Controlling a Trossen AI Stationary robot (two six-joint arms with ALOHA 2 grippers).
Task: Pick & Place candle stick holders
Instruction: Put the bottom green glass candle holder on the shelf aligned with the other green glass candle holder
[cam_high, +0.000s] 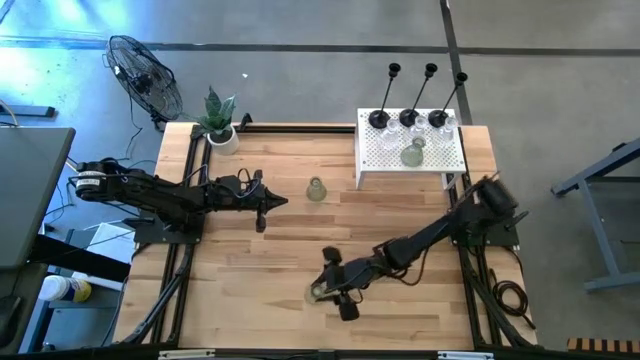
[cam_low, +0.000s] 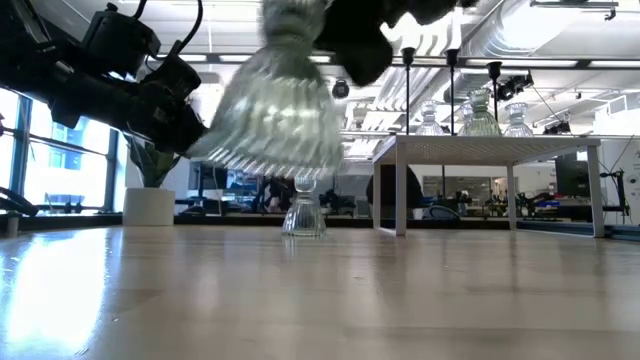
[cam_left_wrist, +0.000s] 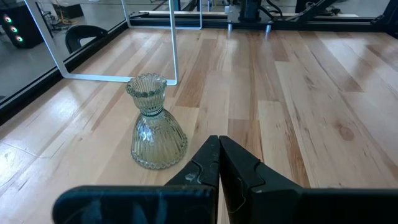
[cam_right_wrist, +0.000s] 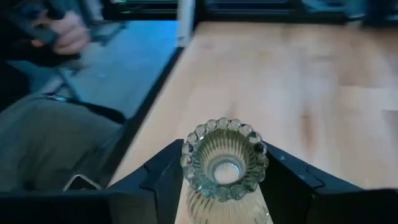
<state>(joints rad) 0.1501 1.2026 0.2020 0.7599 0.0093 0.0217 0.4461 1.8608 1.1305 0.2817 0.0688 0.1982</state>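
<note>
My right gripper (cam_high: 328, 287) is near the table's front edge, shut on a ribbed glass candle stick holder (cam_low: 270, 110). The holder fills the top middle of the low view. A pale-green holder (cam_high: 316, 189) stands on its wide base at mid-table, and also shows in the left wrist view (cam_left_wrist: 155, 124). My left gripper (cam_high: 266, 206) is shut and empty, just left of it. Three black holders (cam_high: 408, 112) and several glass ones (cam_high: 413, 153) stand on the white perforated box (cam_high: 440, 160). My right gripper pinches the holder's narrow neck just under its beaded top rim (cam_right_wrist: 186, 163), one finger (cam_right_wrist: 158, 174) on each side. The fingers slant down from the table's right. The holder hangs tilted with its wide base (cam_low: 262, 150) lowest, and seems clear of the table.
A green plant in a white pot (cam_high: 221, 128) stands at the far left corner. The white box stands on legs at the far right. A person's hand (cam_right_wrist: 62, 31) and leg (cam_right_wrist: 50, 143) show beyond the table's front edge. Bare wood lies between the two grippers.
</note>
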